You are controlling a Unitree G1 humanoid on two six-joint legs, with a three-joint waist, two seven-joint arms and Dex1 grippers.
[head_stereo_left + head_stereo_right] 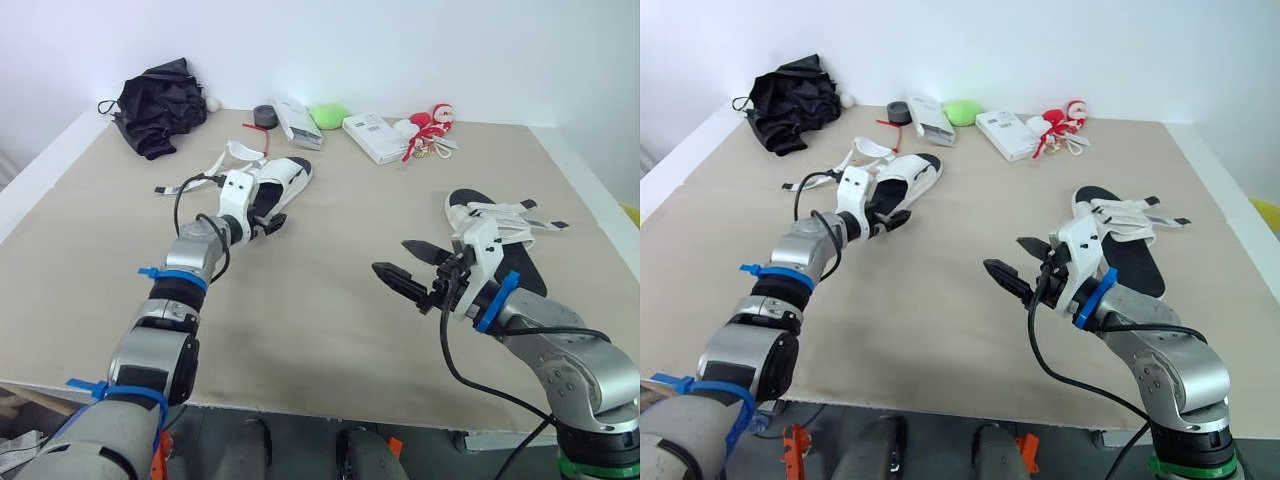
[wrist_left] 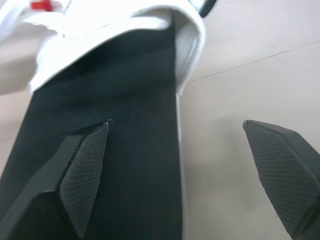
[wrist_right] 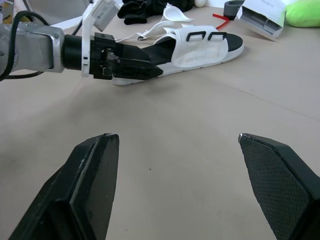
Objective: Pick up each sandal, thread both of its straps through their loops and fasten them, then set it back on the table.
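One white sandal [image 1: 283, 180] with a black footbed lies at the back left, its straps loose and splayed toward the far side. My left gripper [image 1: 272, 224] is open at its heel end. In the left wrist view one finger [image 2: 82, 170] is over the black footbed [image 2: 125, 125] and the other over the table beside the sole. The second sandal [image 1: 505, 240] lies at the right, white straps across it. My right gripper [image 1: 390, 256] hangs open to its left above bare table, holding nothing. The right wrist view shows the left gripper [image 3: 142, 70] at the first sandal [image 3: 200, 42].
Along the back edge lie a black cloth [image 1: 160, 105], a dark tape roll [image 1: 265, 115], a white box [image 1: 296, 122], a green object [image 1: 328, 114], another white box [image 1: 372, 137] and a red and white toy [image 1: 428, 125]. The table's front edge [image 1: 300, 405] is near.
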